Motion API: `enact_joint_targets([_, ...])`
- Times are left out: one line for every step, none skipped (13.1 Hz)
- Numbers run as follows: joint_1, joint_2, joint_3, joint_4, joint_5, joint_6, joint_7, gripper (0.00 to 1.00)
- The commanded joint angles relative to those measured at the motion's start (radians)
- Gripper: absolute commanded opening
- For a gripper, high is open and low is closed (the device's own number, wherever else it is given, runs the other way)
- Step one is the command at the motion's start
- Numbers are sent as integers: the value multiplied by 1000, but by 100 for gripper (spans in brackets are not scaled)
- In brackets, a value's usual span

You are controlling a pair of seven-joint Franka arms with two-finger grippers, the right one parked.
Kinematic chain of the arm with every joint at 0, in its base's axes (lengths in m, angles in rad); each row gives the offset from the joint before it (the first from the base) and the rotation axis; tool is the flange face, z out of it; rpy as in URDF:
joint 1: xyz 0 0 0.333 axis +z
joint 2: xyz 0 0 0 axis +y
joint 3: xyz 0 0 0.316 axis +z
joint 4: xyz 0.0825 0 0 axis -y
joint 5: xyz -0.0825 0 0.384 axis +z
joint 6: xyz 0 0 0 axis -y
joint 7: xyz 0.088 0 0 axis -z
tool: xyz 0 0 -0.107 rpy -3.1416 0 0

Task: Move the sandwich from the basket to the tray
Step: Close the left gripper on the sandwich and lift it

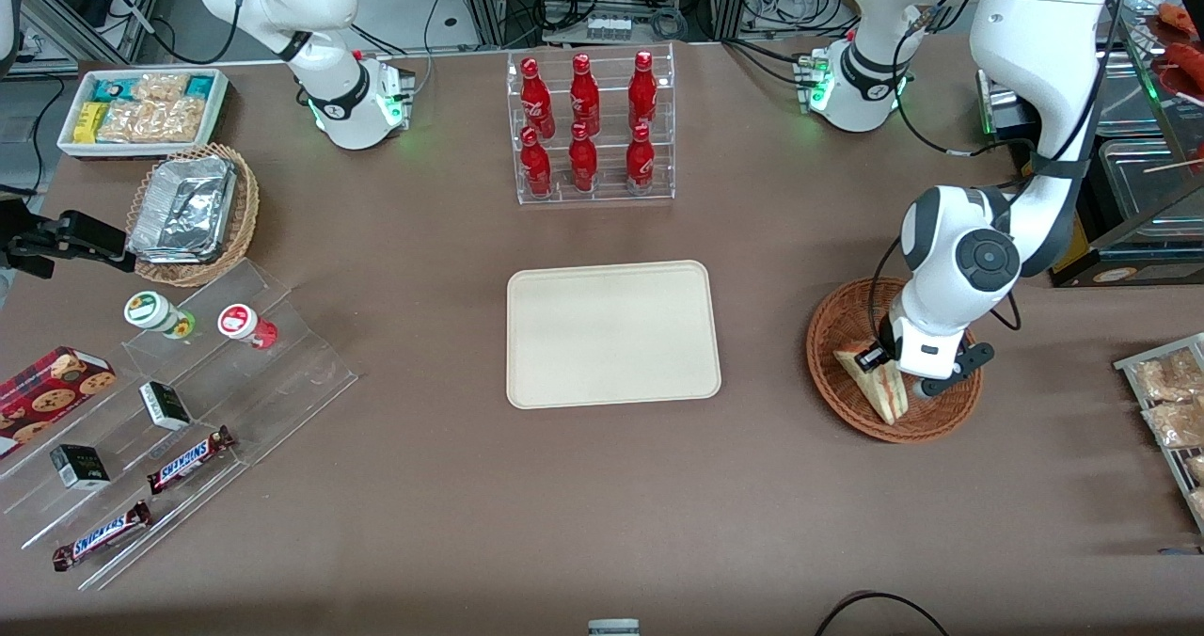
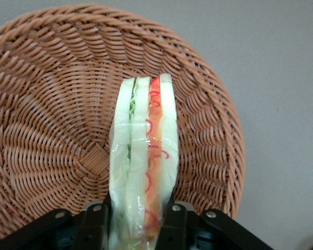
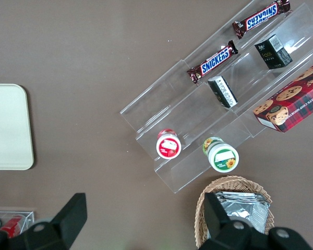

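The left arm's gripper [image 2: 137, 221] is clamping its fingers [image 2: 172, 225] on the sandwich [image 2: 143, 161], which is sitting upright on its edge inside the basket [image 1: 837, 330], well apart from the tray [image 1: 611, 333].

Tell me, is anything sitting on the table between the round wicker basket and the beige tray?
No. The front view shows only bare brown tabletop between basket and tray. The claw grips the sandwich over the basket.

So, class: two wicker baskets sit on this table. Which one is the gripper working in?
The reddish-brown basket holding the sandwich; the gripper grips that sandwich there. The lighter tan basket holds foil containers.
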Motion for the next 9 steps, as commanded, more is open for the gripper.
enact_joint_targets([-7, -23, 0, 117, 56, -199, 12, 0])
enact_joint_targets([-13, -28, -2, 190, 61, -319, 20, 0])
enact_joint_targets([-36, -26, -2, 270, 61, -423, 20, 0])
enact_joint_targets([-60, -23, -2, 336, 61, -496, 20, 0])
enact_joint_targets([-88, -17, -2, 402, 56, -557, 20, 0])
enact_joint_targets([-111, -8, -8, 450, 47, -585, 14, 0])
enact_joint_targets([-135, 0, -26, 476, 29, -592, 6, 0])
enact_joint_targets([-160, 6, -37, 487, 4, -590, -3, 0])
enact_joint_targets([-200, 12, -40, 489, -6, -589, -3, 0])
